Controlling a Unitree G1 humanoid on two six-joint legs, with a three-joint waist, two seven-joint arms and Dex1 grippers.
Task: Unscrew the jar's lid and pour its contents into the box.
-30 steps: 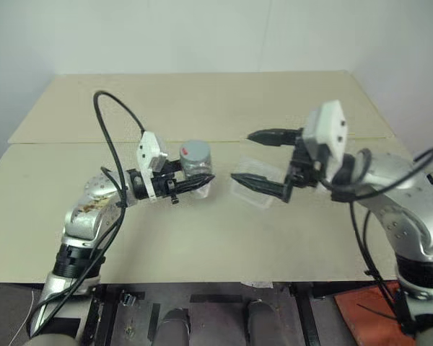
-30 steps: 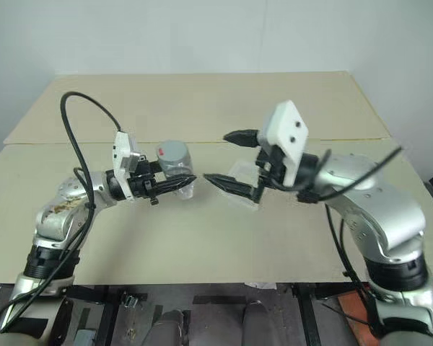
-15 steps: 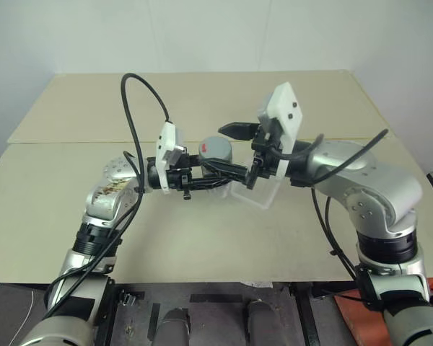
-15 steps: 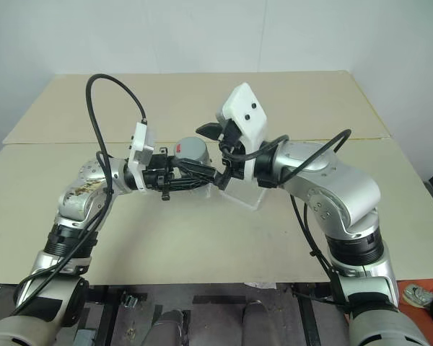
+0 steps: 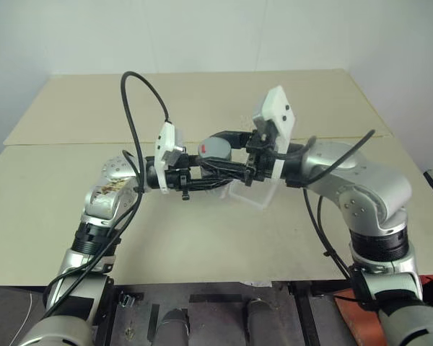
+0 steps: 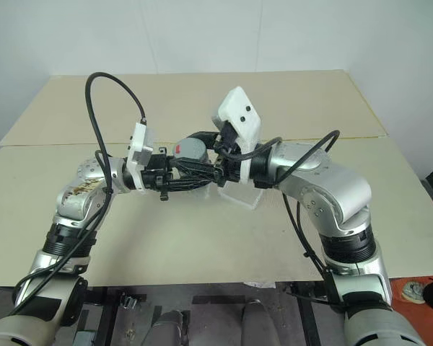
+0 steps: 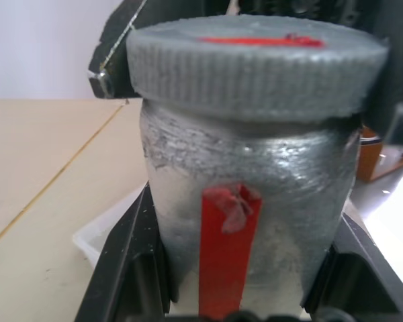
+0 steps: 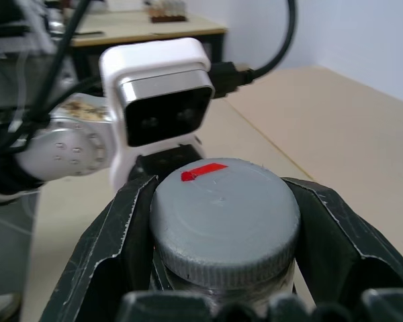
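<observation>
Beige table [image 5: 202,238] runs from just above frame bottom to a white wall at top. Mid-frame, left gripper [image 5: 215,171] is clamped on the jar [image 7: 248,194], held above the table. Right gripper [image 5: 227,153] is closed on the lid [image 8: 225,221]. Box [image 5: 254,194] sits below them, to the right of the jar.

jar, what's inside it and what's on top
On top of the jar sits the grey lid with a red mark, clasped by the right gripper. The jar's wall looks clouded, so the contents inside cannot be seen.
</observation>
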